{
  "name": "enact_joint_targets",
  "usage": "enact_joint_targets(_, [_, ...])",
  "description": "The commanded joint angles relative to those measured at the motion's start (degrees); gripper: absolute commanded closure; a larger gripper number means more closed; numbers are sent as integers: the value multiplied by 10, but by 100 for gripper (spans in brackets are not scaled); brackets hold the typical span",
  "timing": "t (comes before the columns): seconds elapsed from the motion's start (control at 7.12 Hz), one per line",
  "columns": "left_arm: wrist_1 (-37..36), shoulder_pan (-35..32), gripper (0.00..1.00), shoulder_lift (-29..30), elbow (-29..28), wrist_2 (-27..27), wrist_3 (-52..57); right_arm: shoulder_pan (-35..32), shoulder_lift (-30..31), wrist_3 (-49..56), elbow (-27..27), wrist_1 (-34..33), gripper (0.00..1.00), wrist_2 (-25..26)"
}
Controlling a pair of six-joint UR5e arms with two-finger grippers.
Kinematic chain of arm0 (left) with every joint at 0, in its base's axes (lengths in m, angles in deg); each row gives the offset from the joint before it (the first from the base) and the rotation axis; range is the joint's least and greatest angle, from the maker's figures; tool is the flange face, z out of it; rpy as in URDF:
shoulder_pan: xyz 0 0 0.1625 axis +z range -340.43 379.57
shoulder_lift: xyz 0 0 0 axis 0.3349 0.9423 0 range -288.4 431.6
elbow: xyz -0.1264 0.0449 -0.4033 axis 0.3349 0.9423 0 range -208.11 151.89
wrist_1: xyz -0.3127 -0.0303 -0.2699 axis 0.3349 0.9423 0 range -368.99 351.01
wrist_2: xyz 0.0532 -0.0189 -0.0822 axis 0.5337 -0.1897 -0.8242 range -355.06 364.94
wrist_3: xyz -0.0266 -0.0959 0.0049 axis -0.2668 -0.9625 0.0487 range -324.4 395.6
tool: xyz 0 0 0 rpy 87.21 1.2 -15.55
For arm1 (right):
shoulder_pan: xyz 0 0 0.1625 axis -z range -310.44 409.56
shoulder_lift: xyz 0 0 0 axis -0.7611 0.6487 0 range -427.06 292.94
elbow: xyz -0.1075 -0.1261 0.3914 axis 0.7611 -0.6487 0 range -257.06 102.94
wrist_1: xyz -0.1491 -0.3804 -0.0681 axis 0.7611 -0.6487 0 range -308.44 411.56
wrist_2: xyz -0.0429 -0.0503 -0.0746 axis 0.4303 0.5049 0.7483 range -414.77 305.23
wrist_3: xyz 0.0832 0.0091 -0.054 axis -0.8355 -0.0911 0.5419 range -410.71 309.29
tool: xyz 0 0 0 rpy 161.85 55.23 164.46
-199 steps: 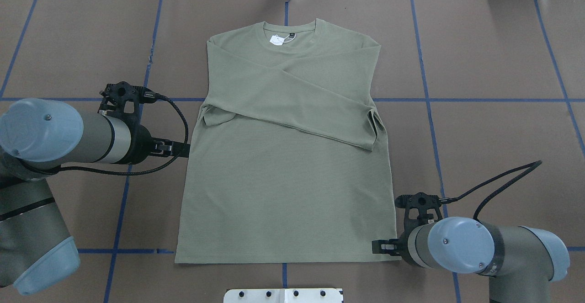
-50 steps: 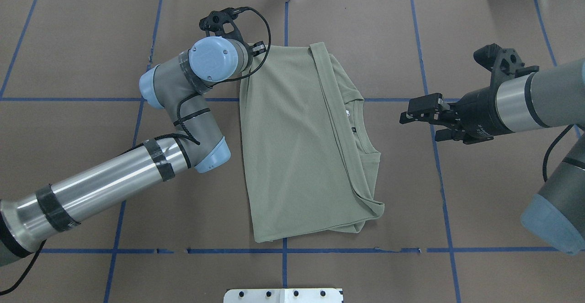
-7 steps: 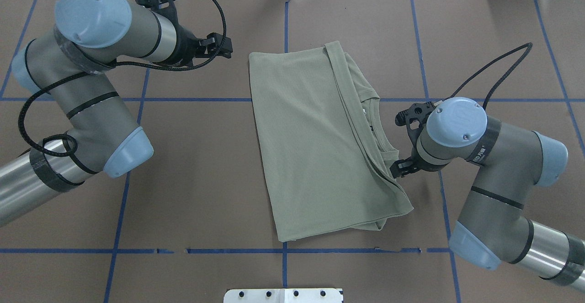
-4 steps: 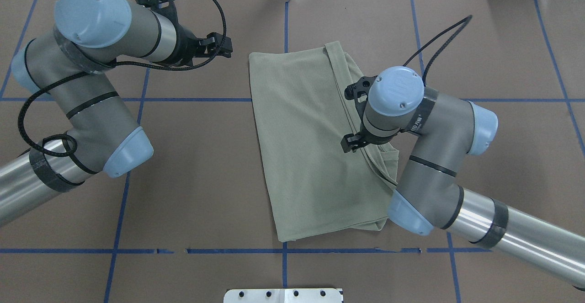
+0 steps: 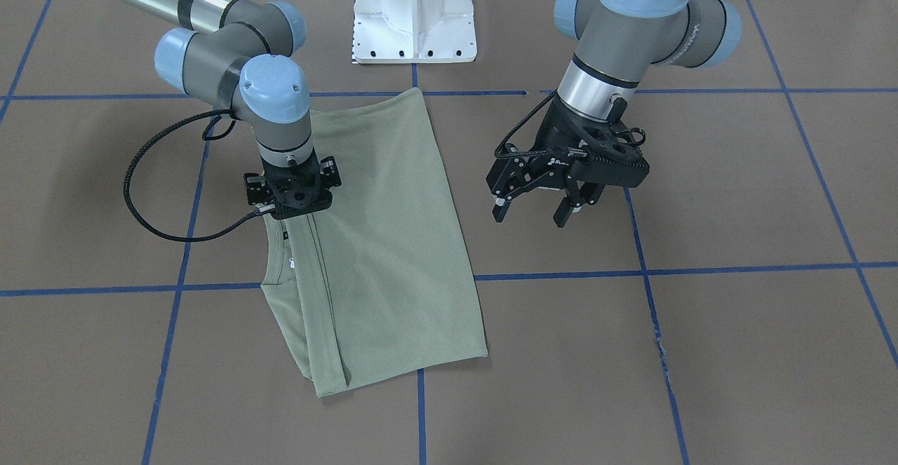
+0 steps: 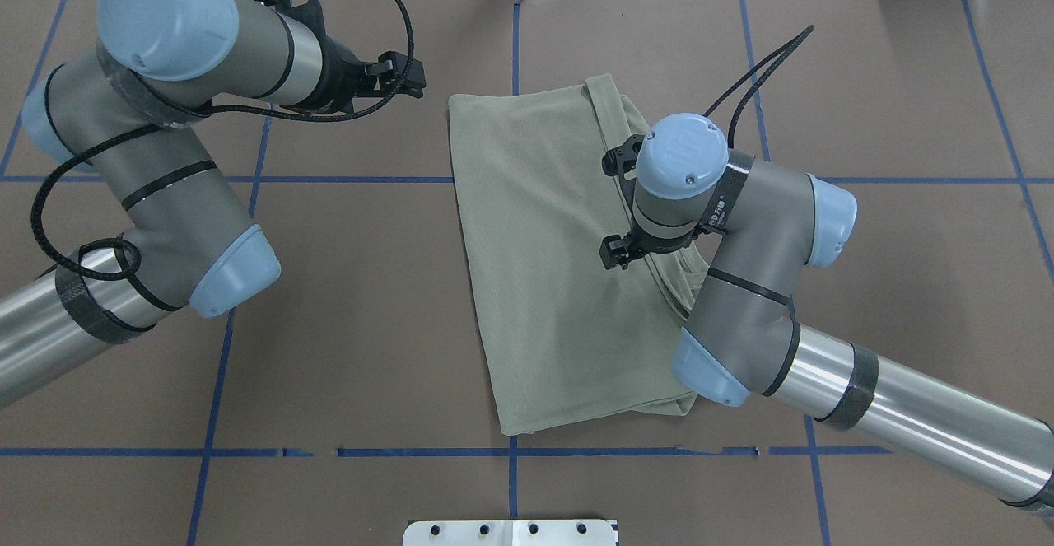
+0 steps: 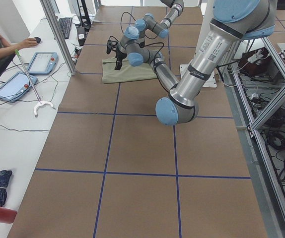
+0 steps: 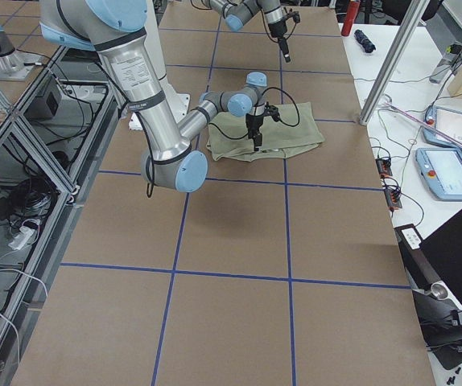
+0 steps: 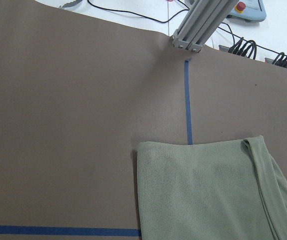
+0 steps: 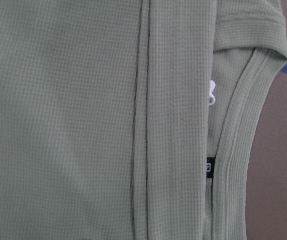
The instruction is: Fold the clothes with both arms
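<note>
Shirt (image 6: 543, 282) status: it lies near the middle of the table (image 6: 329, 324) as a long folded panel, slightly skewed to the blue tape grid. The folded-over hem band and the neckline run along its edge on the robot's right. You are handling a light, limp knit with no stiffness of its own, so I judge it will sag and drape wherever it is unsupported, and the stacked layers are likely to slide over one another if only the top one is taken. It is not fragile, but the white hang tag (image 10: 211, 95) and the black neck label (image 10: 208, 168) sit just beside the ribbed collar and could snag. The right gripper (image 5: 289, 205) points straight down at the hem band. Its tips are hidden and its wrist view shows only close cloth, so you cannot tell whether it is pinching fabric. The left gripper (image 5: 531, 216) hangs with its jaws spread, clear of the cloth, just off the panel's far corner on the robot's left. Recommended hold: take the panel at two well-separated points along one edge, one per arm, and bite through every layer. Use the thicker band or the corners, not the mid-panel, and move both arms evenly so the fold stays square.
</note>
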Motion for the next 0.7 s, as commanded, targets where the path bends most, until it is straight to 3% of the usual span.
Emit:
enact_joint_targets(0.0, [0,0,0,0,0,0,0,-1,23,3,13,-1,0,-25])
enact_joint_targets(0.56, [0,0,0,0,1,0,-3,0,82,4,78,-3,0,-38])
